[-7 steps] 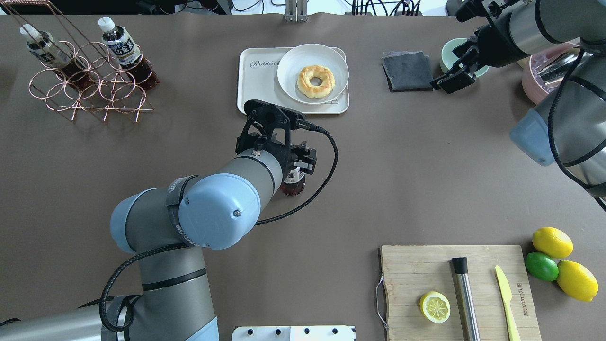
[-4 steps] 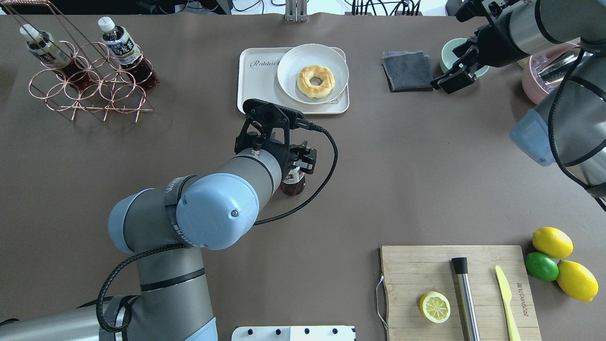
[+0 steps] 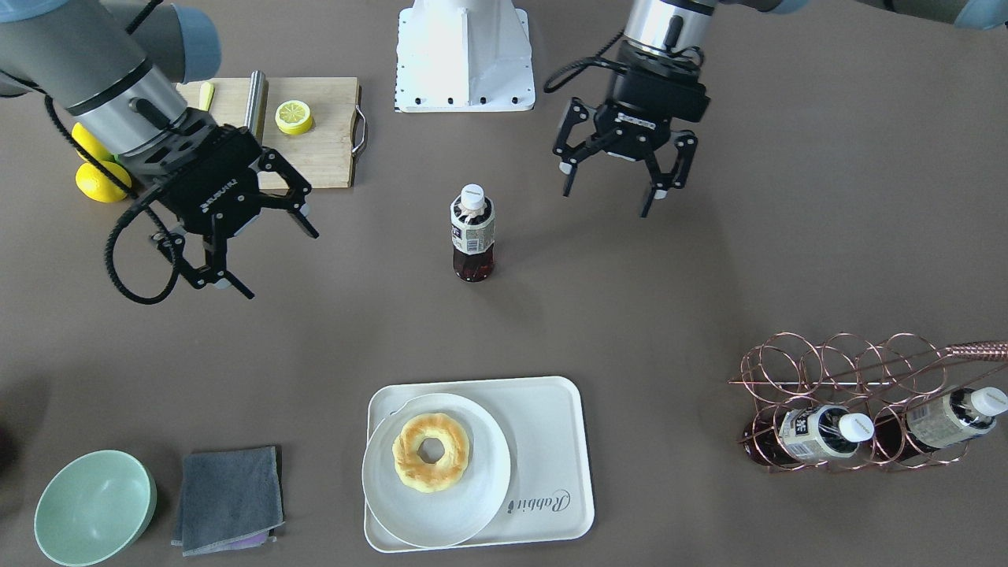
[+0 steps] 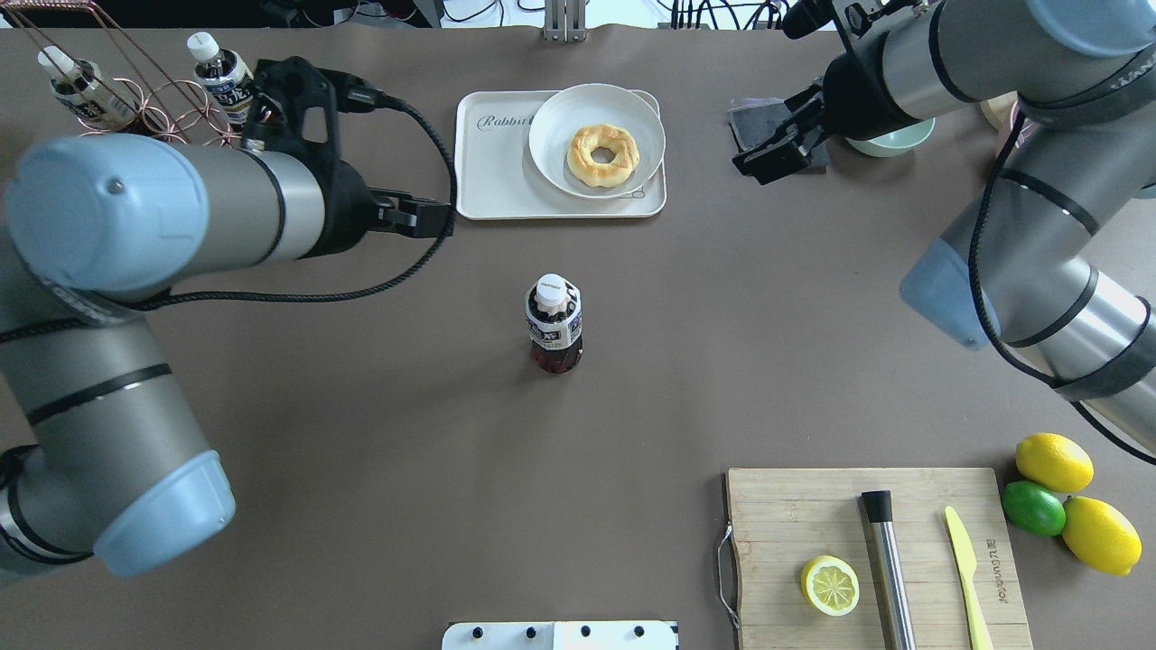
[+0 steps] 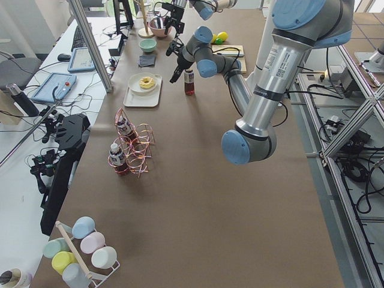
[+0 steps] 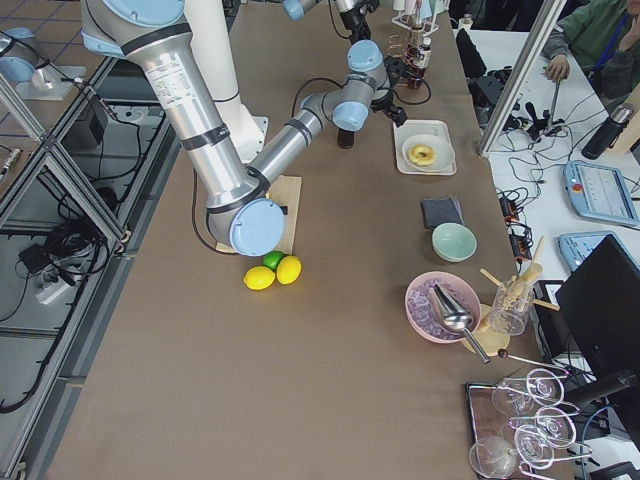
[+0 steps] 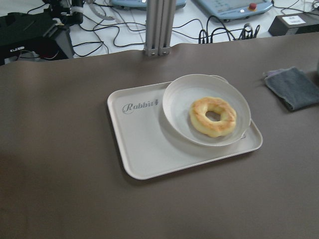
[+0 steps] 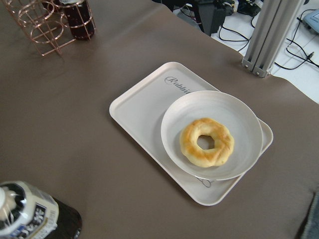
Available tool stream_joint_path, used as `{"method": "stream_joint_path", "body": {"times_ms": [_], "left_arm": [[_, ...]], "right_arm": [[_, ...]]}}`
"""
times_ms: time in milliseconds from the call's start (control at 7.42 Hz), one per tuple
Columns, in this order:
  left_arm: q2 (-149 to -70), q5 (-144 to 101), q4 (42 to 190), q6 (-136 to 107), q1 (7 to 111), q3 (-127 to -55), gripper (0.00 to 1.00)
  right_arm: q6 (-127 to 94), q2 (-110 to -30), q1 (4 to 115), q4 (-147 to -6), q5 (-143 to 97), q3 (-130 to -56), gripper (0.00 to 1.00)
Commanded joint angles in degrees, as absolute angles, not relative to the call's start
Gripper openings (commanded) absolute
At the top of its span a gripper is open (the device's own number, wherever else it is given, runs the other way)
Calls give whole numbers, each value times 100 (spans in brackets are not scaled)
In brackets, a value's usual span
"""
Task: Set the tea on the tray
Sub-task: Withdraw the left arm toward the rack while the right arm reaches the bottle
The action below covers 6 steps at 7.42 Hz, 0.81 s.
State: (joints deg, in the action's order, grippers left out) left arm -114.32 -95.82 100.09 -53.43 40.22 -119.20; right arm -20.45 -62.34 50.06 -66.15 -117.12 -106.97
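On the robot's left side of the table, the left gripper [image 3: 610, 193] is hanging in the air with its fingers spread wide, holding nothing. Further right, the tea [image 4: 554, 325] is standing upright on the bare table, well apart from the tray [image 4: 497, 171] and on the robot's side of it. A plate [image 4: 560, 117] with a doughnut [image 4: 602, 154] is taking up most of the tray, so only a strip by the lettering is lying free. A bottle set half on the rim or plate edge would likely topple. At the right, the right gripper [image 3: 268, 252] is hovering equally wide open and empty. A finger nudging the tall, narrow tea could be tipping it over.
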Motion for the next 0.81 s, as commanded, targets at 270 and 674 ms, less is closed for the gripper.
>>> {"method": "stream_joint_path", "body": {"times_ms": [270, 674], "left_arm": [[-9261, -11197, 10612, -3266, 5571, -11971, 99], [-8938, -11206, 11294, -3260, 5590, -11672, 99]], "right_arm": [[-4030, -5995, 3220, -5809, -9339, -10880, 98], [-4236, -5985, 2165, -5966, -7634, -10960, 97]]}}
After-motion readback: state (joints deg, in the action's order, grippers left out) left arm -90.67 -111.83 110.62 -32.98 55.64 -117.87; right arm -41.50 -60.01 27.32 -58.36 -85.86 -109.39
